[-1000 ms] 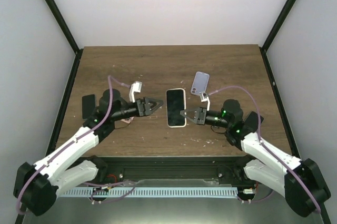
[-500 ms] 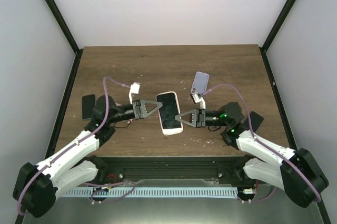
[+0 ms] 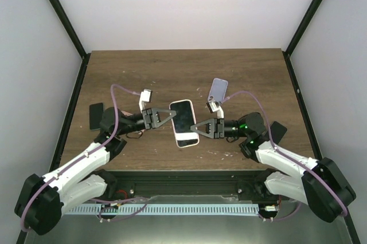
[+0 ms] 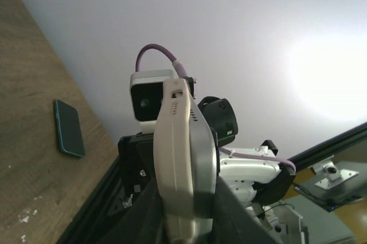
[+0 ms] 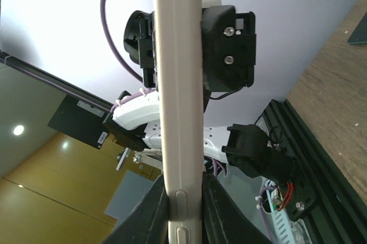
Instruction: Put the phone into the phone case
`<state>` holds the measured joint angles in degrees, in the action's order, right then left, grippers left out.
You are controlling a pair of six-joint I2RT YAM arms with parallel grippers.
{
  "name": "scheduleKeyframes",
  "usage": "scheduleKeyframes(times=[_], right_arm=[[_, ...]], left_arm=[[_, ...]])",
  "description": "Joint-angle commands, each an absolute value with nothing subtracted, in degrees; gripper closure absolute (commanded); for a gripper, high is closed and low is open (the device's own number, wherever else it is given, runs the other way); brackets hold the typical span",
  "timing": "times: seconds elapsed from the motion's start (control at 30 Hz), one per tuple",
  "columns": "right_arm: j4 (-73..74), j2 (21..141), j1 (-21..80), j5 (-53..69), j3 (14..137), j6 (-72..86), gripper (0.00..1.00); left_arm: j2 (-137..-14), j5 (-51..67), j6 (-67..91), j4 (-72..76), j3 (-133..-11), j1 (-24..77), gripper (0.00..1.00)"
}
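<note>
The phone (image 3: 183, 124), cream-edged with a dark screen, hangs tilted above the middle of the table. My left gripper (image 3: 171, 115) is shut on its upper left edge and my right gripper (image 3: 194, 128) is shut on its lower right edge. In the left wrist view the phone (image 4: 183, 152) stands edge-on between the dark fingers of my left gripper (image 4: 186, 198). The right wrist view likewise shows the phone (image 5: 179, 83) edge-on, pinched by my right gripper (image 5: 183, 192). The lavender phone case (image 3: 218, 89) lies flat on the table behind the right gripper, apart from the phone.
A dark flat slab (image 3: 96, 116) lies near the table's left edge and another (image 3: 276, 131) near the right arm. The second one also shows as a dark green slab (image 4: 69, 128) on the wood in the left wrist view.
The right gripper raised the phone, already held in the air, a little higher, tilting and shifting it left. The left gripper reached in and closed on its other edge.
</note>
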<state>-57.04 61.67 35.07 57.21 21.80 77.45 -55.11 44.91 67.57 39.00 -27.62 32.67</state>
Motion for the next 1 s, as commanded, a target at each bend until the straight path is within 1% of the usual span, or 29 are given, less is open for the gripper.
scheduleKeyframes(times=[0.0, 0.03, 0.17, 0.2, 0.23, 0.27, 0.33, 0.4, 0.5, 0.53, 0.67, 0.77, 0.97], right_arm=[[-61.2, 61.2, 35.6, 57.4, 22.6, 76.8, 0.82], [-60.6, 61.1, 35.6, 57.3, 22.6, 76.5, 0.79], [-57.2, 60.6, 35.7, 57.1, 23.6, 74.9, 0.65], [-56.1, 60.6, 35.6, 56.9, 23.8, 74.4, 0.63], [-55.0, 60.6, 35.6, 56.7, 24.1, 74.0, 0.62], [-54.0, 60.7, 35.6, 56.5, 24.4, 73.6, 0.64], [-52.7, 61.1, 35.6, 56.2, 24.8, 73.0, 0.74], [-52.0, 61.1, 35.6, 55.1, 24.8, 73.0, 0.82], [-51.7, 59.6, 35.6, 52.0, 24.6, 73.4, 0.86], [-50.3, 58.9, 35.6, 50.8, 25.1, 72.9, 0.87], [-43.4, 56.5, 35.6, 45.1, 27.8, 69.3, 0.88], [-42.2, 56.0, 35.6, 41.5, 28.8, 68.9, 0.88], [-42.1, 57.8, 35.6, 39.2, 29.7, 69.0, 0.88]], left_arm=[[-54.9, 44.2, 66.5, 37.2, -28.2, 32.7, 0.89], [-55.0, 44.2, 65.5, 35.2, -28.7, 32.6, 0.92], [-55.0, 43.6, 61.1, 27.2, -30.8, 32.6, 0.98], [-54.9, 43.4, 60.4, 25.2, -31.4, 32.6, 1.00], [-54.9, 43.3, 59.8, 23.8, -31.9, 32.7, 1.00], [-54.9, 43.4, 59.5, 23.2, -32.2, 32.7, 1.00], [-54.8, 43.8, 59.5, 23.0, -32.5, 32.6, 0.99], [-54.7, 44.0, 59.8, 22.0, -32.9, 32.6, 0.93], [-54.5, 45.0, 60.5, 20.6, -33.5, 32.7, 0.65], [-54.4, 45.4, 60.9, 20.6, -33.3, 32.8, 0.59], [-53.5, 46.5, 62.5, 20.9, -31.2, 33.2, 0.45], [-52.8, 46.8, 63.0, 20.5, -30.0, 34.0, 0.41], [-52.1, 47.1, 64.2, 21.3, -28.7, 36.0, 0.42]])
